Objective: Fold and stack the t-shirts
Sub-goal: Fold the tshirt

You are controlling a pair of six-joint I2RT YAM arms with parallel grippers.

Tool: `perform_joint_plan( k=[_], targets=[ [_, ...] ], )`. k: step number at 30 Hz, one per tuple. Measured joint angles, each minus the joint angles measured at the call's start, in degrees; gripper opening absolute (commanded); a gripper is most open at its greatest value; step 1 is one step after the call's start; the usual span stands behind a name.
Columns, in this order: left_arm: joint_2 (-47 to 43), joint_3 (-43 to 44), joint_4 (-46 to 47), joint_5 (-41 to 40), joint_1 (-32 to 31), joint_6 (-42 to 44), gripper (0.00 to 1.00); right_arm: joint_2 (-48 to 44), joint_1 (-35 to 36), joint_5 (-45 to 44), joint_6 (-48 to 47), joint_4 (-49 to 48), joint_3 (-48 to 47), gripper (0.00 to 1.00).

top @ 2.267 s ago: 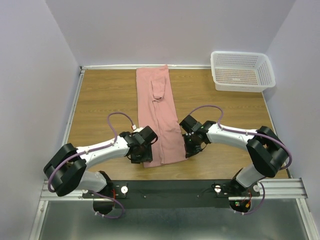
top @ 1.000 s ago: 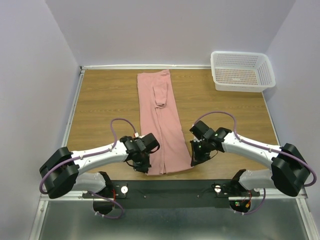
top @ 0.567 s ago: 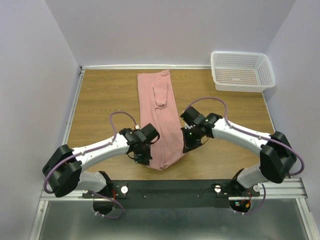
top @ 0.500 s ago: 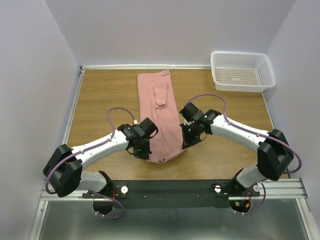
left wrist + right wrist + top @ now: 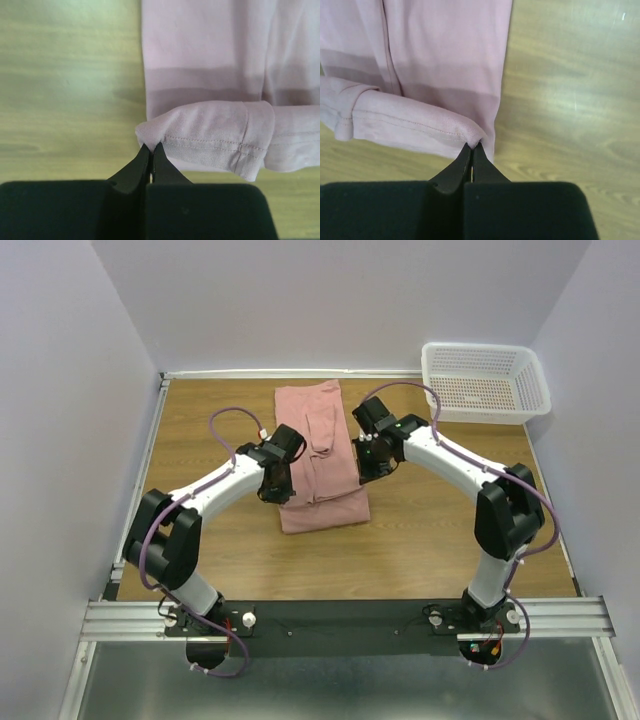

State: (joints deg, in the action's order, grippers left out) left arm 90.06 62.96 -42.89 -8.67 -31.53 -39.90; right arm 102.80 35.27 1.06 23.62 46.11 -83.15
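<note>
A dusty pink t-shirt point(image 5: 320, 465) lies as a long narrow strip on the wooden table point(image 5: 210, 430), its near end doubled back over the middle. My left gripper point(image 5: 281, 483) is shut on the left corner of the stitched hem point(image 5: 210, 135), pinched at the fingertips point(image 5: 145, 156). My right gripper point(image 5: 366, 466) is shut on the right corner of the same hem point(image 5: 420, 125). Both corners hang lifted above the lower layer of cloth point(image 5: 200, 50). The printed graphic does not show.
A white mesh basket point(image 5: 485, 382) stands at the back right corner. White walls close in the table at the back and sides. The black rail point(image 5: 340, 620) with the arm bases runs along the near edge.
Both grippers have carried the shirt's near hem away from the front edge toward the back, folding the strip over itself. The fold line now lies mid-table.
</note>
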Motion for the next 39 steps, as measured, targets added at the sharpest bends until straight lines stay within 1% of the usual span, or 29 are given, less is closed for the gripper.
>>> perform_joint_plan(
  k=[4,8,18,33,35,37,38,39],
  targets=[
    [2.6,1.6,1.6,-1.2,2.2,2.4,0.00,4.0,-0.7,-0.6,-1.9,-0.3,-3.7,0.01],
    [3.4,2.3,3.8,-2.1,3.7,4.3,0.00,6.3,-1.2,-0.8,-2.9,-1.4,-4.4,0.01],
    [6.4,2.3,9.7,-3.3,4.2,6.9,0.00,8.7,-2.8,-1.2,-5.4,-5.0,-4.6,0.01],
    [7.1,0.8,13.1,-5.4,4.6,6.9,0.00,10.8,-2.8,-1.2,-6.6,-9.1,-4.6,0.01],
    [7.5,0.1,14.0,-5.5,4.6,6.9,0.05,11.6,-2.8,-1.2,-6.6,-9.7,-4.5,0.01],
    [8.2,-0.2,14.6,-5.6,4.6,6.9,0.17,12.0,-2.8,-1.3,-6.6,-10.3,-4.4,0.06],
    [8.7,-0.2,14.9,-5.7,4.6,6.9,0.31,12.2,-2.8,-1.4,-6.6,-10.6,-4.2,0.09],
    [8.9,-0.2,15.1,-5.7,4.6,6.9,0.40,12.3,-2.8,-1.5,-6.6,-10.8,-4.1,0.19]
  ],
)
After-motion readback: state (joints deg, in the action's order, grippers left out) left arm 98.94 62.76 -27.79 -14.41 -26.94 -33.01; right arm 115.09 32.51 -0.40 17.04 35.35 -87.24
